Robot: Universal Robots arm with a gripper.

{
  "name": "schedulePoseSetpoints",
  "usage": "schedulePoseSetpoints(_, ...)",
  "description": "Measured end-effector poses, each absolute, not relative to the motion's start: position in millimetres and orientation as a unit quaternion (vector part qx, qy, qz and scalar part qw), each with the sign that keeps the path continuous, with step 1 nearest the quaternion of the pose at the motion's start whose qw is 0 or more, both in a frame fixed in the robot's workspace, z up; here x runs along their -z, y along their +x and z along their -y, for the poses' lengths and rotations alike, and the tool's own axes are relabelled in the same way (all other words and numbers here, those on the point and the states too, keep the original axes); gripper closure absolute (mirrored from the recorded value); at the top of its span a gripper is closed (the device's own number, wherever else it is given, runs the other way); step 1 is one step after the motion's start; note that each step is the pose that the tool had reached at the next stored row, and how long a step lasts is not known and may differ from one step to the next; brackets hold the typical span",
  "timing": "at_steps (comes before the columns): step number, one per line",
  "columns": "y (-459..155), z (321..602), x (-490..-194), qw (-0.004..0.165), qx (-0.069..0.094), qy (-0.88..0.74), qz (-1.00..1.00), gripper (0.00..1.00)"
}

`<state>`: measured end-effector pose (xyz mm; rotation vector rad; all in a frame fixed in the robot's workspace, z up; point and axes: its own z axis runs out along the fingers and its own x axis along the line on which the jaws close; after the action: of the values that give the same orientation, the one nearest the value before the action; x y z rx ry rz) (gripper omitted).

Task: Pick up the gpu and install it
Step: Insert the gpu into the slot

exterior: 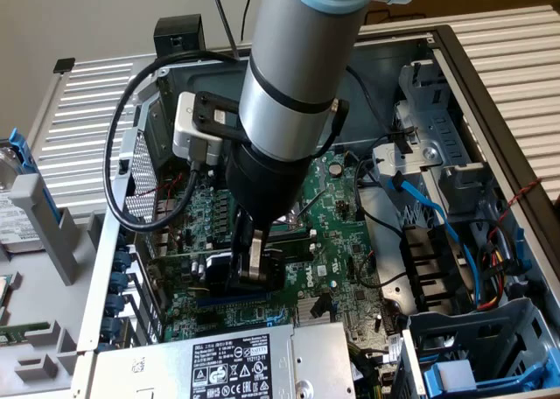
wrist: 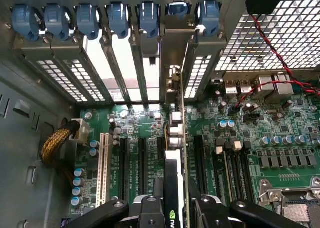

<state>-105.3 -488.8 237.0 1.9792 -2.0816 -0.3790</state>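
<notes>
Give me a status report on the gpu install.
Hand shut on gpu. It stands on edge, down among the motherboard slots, bracket at the rear openings. Seating: cannot tell. Nothing seen in its way.

White slatted bench [exterior: 96,93] carries open computer case [exterior: 398,53]; grey blocks [exterior: 48,228] alongside.

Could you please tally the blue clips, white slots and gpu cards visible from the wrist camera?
blue clips: 7
white slots: 1
gpu: 1
Total: 9
</notes>
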Motion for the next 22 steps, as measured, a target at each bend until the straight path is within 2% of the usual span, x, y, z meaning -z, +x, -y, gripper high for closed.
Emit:
schedulePoseSetpoints(16, -103.6, 484.8, -236.8, 0.122, 0.130, 0.677, 0.714, 0.71)
schedulePoseSetpoints(22, -103.6, 484.5, -236.8, 0.127, 0.125, 0.676, 0.715, 0.71)
